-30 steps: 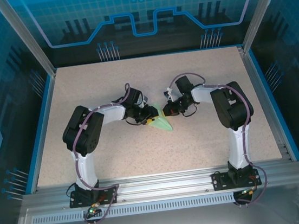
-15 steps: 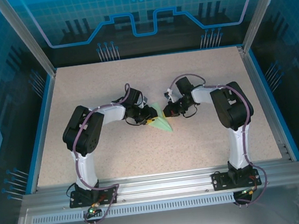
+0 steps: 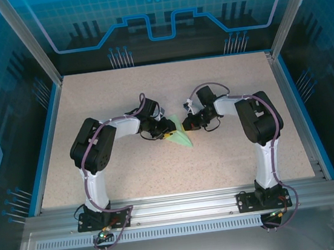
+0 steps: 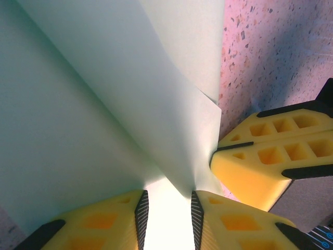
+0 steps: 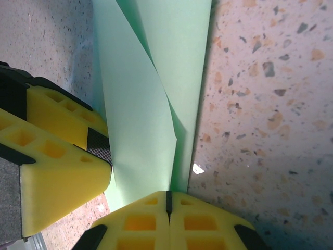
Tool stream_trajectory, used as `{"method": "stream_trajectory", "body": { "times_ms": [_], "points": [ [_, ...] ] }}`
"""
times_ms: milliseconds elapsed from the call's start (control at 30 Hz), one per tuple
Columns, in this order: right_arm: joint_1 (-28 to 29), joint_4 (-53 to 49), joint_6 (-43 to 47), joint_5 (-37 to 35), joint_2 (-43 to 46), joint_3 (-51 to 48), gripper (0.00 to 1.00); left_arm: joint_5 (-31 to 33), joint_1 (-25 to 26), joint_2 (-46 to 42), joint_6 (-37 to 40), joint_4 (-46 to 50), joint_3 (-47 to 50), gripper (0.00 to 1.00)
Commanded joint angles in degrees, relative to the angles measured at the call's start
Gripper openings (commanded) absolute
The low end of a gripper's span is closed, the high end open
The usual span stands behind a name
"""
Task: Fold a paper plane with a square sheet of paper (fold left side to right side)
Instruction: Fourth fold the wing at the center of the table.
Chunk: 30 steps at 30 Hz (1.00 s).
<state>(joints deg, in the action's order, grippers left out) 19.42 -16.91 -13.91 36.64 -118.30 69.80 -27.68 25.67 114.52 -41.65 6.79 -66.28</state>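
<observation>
The square sheet of paper is pale mint green and partly folded, lying mid-table between both grippers. In the left wrist view a raised flap of the sheet curves up and runs into the gap of my left gripper, whose jaws stand apart around it. My right gripper is shut, its joined tips resting on the near edge of the paper beside the raised fold. From above, the left gripper and the right gripper are on either side of the paper's middle.
The speckled beige table has a blue rim and aluminium posts around it. The right gripper's yellow fingers sit close beside the left jaws, and the left fingers crowd the right wrist view.
</observation>
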Motion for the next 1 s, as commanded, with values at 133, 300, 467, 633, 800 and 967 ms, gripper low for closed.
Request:
{"method": "stream_trajectory", "body": {
  "times_ms": [133,300,467,633,800,967],
  "points": [
    [0.9,-4.0,1.6,-3.8,-0.9,-0.8,0.00,0.8,0.0,-2.9,1.9,5.5,-1.3,0.36],
    [1.2,-4.1,1.8,-4.4,-1.0,-0.9,0.00,1.2,0.0,-5.9,2.5,7.9,-3.0,0.39],
    [1.5,-4.2,1.8,-4.5,-0.9,-0.9,0.00,0.9,0.0,-6.7,3.0,9.5,-5.9,0.35],
    [1.6,-4.7,2.1,-4.8,-1.0,-0.5,0.00,0.1,0.0,-1.1,3.7,11.7,-12.1,0.29],
    [1.8,-4.7,2.2,-4.9,-1.1,-0.5,0.00,-0.2,0.0,3.7,3.8,12.7,-15.7,0.28],
    [2.1,-5.1,2.4,-5.0,-1.3,-0.2,0.00,-1.1,0.0,6.3,3.4,12.8,-17.0,0.28]
  ]
}}
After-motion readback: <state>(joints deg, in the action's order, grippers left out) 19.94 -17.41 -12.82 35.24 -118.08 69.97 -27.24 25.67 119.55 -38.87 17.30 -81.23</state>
